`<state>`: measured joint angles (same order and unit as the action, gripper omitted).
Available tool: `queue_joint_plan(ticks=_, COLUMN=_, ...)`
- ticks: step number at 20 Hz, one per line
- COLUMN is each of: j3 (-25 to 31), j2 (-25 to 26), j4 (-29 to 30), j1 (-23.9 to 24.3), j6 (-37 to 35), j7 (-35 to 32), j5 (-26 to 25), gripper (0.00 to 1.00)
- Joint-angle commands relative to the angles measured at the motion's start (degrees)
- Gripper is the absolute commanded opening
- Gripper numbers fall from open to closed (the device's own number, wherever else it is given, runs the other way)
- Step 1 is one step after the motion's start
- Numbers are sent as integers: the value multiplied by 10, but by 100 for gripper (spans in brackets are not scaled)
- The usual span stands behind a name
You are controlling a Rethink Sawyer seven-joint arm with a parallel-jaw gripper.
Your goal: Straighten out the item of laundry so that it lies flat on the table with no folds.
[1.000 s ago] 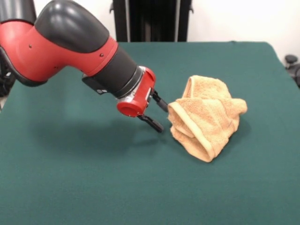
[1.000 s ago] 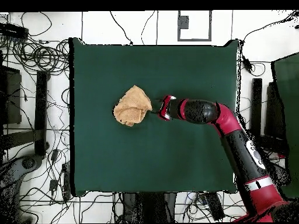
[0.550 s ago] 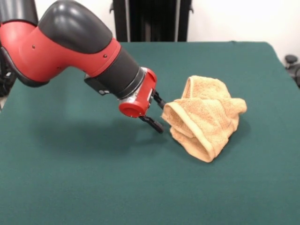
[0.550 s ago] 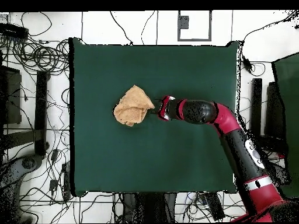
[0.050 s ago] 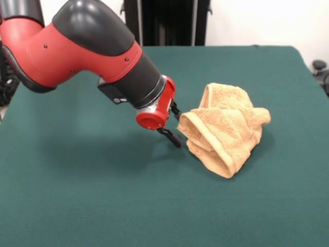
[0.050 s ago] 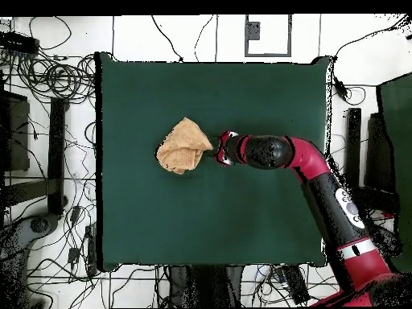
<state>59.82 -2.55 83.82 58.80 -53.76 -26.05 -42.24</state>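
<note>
The item of laundry (image 5: 226,128) is a tan-orange terry towel, bunched into a folded heap right of the table's (image 5: 77,195) middle. My gripper (image 5: 176,125) comes in low from the left on the red and black arm. Its two black fingers (image 5: 171,136) stand apart, one above and one below the towel's left rolled edge, so it is open. From above, the towel (image 6: 183,146) lies left of centre on the green table (image 6: 241,225), and the gripper (image 6: 216,150) meets its right side.
A black stand (image 5: 164,20) rises behind the table's far edge. Loose cables (image 6: 48,76) cover the floor around the table. Part of another green surface (image 6: 398,113) shows at the right edge from above.
The arm has edged toward the towel and its wrist has turned a little. The towel's left rolled edge has shifted slightly toward the gripper. The fingers stay spread.
</note>
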Motion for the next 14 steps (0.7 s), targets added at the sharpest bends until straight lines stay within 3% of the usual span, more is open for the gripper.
queue_joint_plan(ticks=1, j3=-33, j2=-4, j4=-31, j1=-35, j6=-51, j7=179, j5=-26, gripper=100)
queue_joint_plan(ticks=14, j3=-17, j2=10, j4=-25, j1=-27, j6=-36, j7=178, j5=-10, gripper=100)
